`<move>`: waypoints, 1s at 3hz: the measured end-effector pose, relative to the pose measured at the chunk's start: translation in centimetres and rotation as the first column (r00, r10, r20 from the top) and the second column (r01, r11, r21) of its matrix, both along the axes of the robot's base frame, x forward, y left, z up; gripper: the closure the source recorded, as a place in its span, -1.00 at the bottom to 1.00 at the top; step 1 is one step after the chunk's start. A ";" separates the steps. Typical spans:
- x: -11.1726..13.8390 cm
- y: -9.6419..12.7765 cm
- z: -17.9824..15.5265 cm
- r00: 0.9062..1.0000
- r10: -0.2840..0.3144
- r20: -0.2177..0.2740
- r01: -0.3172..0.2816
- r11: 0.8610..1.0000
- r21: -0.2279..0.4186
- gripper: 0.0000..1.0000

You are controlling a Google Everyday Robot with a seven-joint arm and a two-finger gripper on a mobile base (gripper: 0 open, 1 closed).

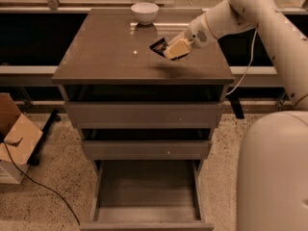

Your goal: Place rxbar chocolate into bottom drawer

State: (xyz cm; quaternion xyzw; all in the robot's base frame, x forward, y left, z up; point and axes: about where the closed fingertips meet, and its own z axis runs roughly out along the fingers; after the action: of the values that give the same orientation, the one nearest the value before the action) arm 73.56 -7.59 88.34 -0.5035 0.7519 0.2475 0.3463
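Observation:
The rxbar chocolate [158, 45], a small black-wrapped bar, is held at one end by my gripper [174, 49] over the right part of the cabinet top. The gripper is shut on the bar, and a shadow [166, 69] on the top below shows that the bar is lifted off the surface. The bottom drawer [146, 190], a wide shallow grey tray, is pulled out toward the camera and holds nothing. It lies well below and in front of the gripper.
A white bowl [144, 12] stands at the back of the cabinet top [106, 52]. The two upper drawers [144, 114] are pushed in. A cardboard box [14, 141] and a cable [43, 189] lie on the floor at the left. Part of my white arm [274, 172] fills the lower right.

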 end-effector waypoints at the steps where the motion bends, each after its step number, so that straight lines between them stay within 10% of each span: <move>1: -4.4 -2.2 -0.3 0.999 0.005 -0.036 -0.006 1.000 -0.031 1.00; 3: -15.2 -5.6 0.1 0.999 -0.020 -0.030 0.018 0.998 -0.052 1.00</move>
State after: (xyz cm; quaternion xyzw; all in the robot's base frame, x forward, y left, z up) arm 58.40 -13.15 88.39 -0.5014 0.7680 0.2321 0.3239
